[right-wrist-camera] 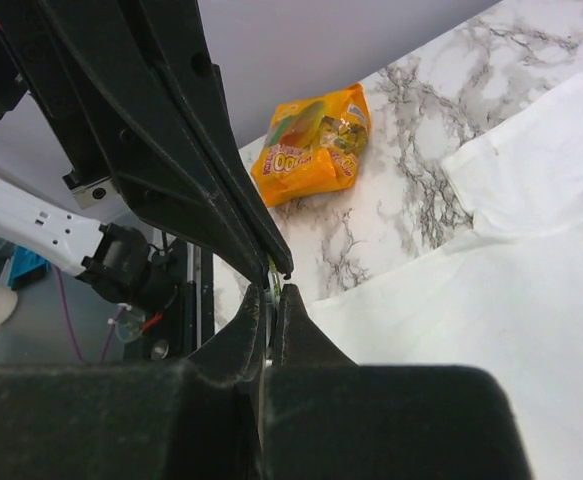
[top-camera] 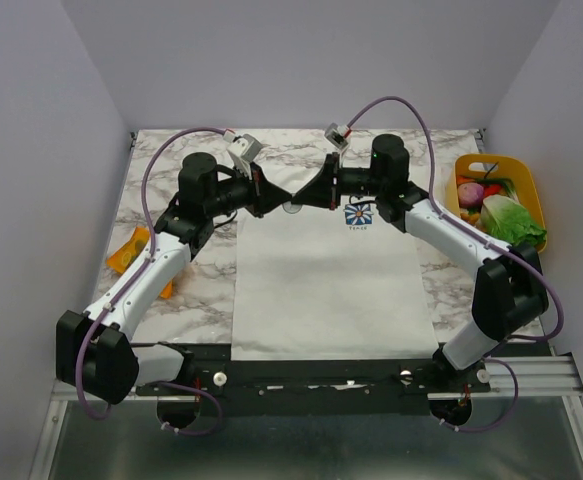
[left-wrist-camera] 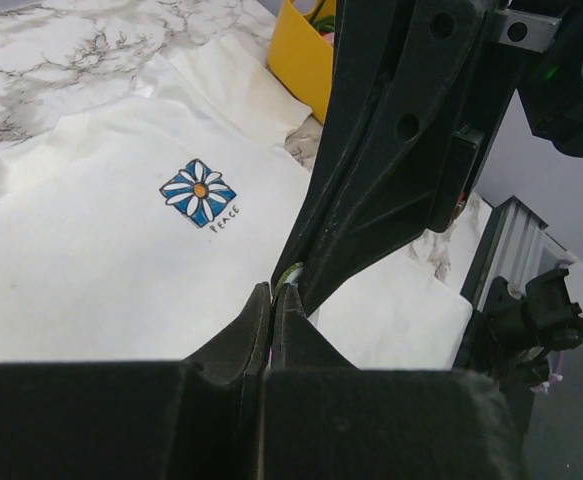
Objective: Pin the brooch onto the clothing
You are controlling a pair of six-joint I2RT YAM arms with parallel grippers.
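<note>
The white T-shirt (top-camera: 321, 280) lies flat on the marble table, with its blue flower print (top-camera: 358, 214) on the chest. The print also shows in the left wrist view (left-wrist-camera: 199, 192). My left gripper (top-camera: 288, 201) and right gripper (top-camera: 300, 199) meet tip to tip high above the shirt, left of the print. The brooch shows as a round, pale disc at the tips of the left gripper (left-wrist-camera: 273, 292), on the brooch (left-wrist-camera: 289, 272), and of the right gripper (right-wrist-camera: 274, 292), on the brooch (right-wrist-camera: 274, 270). Both grippers look shut on it; most of it is in view from above.
A yellow basket (top-camera: 526, 178) with lettuce (top-camera: 514, 222) and other vegetables stands at the right edge. An orange snack bag (top-camera: 136, 250) lies left of the shirt, also in the right wrist view (right-wrist-camera: 311, 145). A metal rail (top-camera: 541, 375) runs along the front right.
</note>
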